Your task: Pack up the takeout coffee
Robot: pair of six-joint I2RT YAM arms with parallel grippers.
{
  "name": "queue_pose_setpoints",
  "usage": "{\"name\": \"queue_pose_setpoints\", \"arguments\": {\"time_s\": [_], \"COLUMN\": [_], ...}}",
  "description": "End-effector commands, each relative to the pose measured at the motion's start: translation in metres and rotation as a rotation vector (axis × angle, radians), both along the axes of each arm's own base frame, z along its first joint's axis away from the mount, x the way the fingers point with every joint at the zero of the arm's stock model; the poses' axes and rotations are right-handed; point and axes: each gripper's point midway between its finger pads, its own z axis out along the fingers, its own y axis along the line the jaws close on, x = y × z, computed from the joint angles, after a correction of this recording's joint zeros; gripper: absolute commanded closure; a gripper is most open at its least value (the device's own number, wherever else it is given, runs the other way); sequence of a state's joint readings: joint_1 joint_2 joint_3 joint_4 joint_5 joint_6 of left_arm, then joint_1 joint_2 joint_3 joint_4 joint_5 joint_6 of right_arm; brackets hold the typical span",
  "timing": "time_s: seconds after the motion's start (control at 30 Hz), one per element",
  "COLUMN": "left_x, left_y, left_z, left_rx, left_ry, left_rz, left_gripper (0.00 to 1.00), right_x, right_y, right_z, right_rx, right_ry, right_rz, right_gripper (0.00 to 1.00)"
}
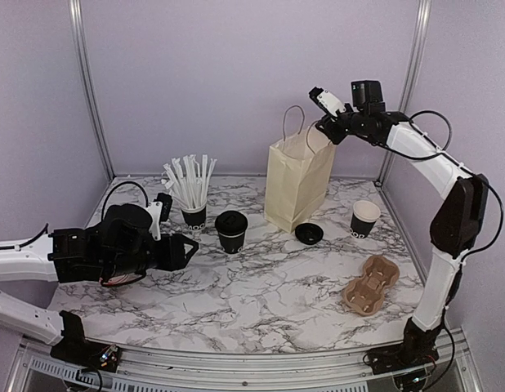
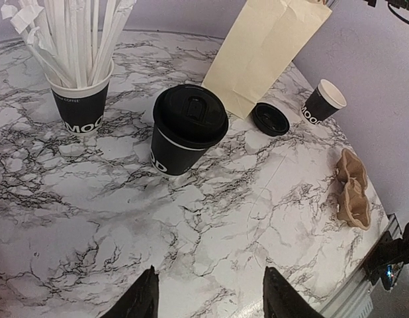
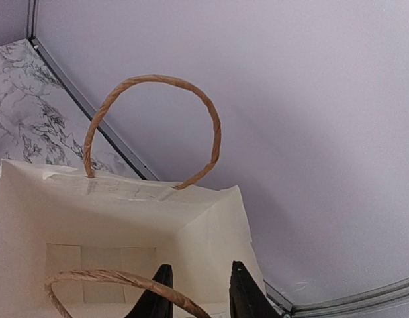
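Note:
The takeout coffee (image 1: 231,231), a black cup with a black lid, stands upright at mid-table, left of the cream paper bag (image 1: 297,184). My left gripper (image 1: 191,249) hovers low to the cup's left and points at it. In the left wrist view its open fingers (image 2: 210,271) frame bare marble, with the coffee (image 2: 188,129) ahead of them. My right gripper (image 1: 324,135) hangs over the bag's open mouth. In the right wrist view its jaws (image 3: 200,268) stand narrowly apart above the bag's inside (image 3: 112,218). The near handle (image 3: 105,275) crosses in front of the left finger.
A like cup holding white wrapped straws (image 1: 193,216) stands left of the coffee. A loose black lid (image 1: 309,233) lies at the bag's foot. An open cup (image 1: 365,219) stands to the right, and a cardboard cup carrier (image 1: 371,284) lies nearer the front right.

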State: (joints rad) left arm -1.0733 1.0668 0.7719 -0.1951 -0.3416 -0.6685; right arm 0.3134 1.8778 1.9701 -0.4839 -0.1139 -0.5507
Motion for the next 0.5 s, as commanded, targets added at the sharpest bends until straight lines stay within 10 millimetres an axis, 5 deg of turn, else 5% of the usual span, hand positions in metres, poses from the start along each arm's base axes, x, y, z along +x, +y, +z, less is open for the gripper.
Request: {"name": "queue_pose_setpoints", "arguments": {"time_s": [0.0,0.2,0.47], "left_x": [-0.002,-0.004,-0.003], "left_y": [0.009,0.013,0.016], "left_z": [0.001,0.000,0.003], "left_rx": [-0.009,-0.024,-0.031], "left_ry": [0.005,0.010,0.000], "left_rz": [0.018,0.029,0.038], "left_gripper": [0.45,0.45,0.45], "right_x": [0.007,0.009,-0.007], "right_y": [-0.005,-0.005,0.005], "right_z": [0.025,0.046,0.132], "right_rx": [0.029,0.068,0.247], "right_ry": [-0.050,-0.101,-0.239], "right_rz": [-0.020,-0.028,0.033], "right_gripper": [0.77,1.00,1.00]}}
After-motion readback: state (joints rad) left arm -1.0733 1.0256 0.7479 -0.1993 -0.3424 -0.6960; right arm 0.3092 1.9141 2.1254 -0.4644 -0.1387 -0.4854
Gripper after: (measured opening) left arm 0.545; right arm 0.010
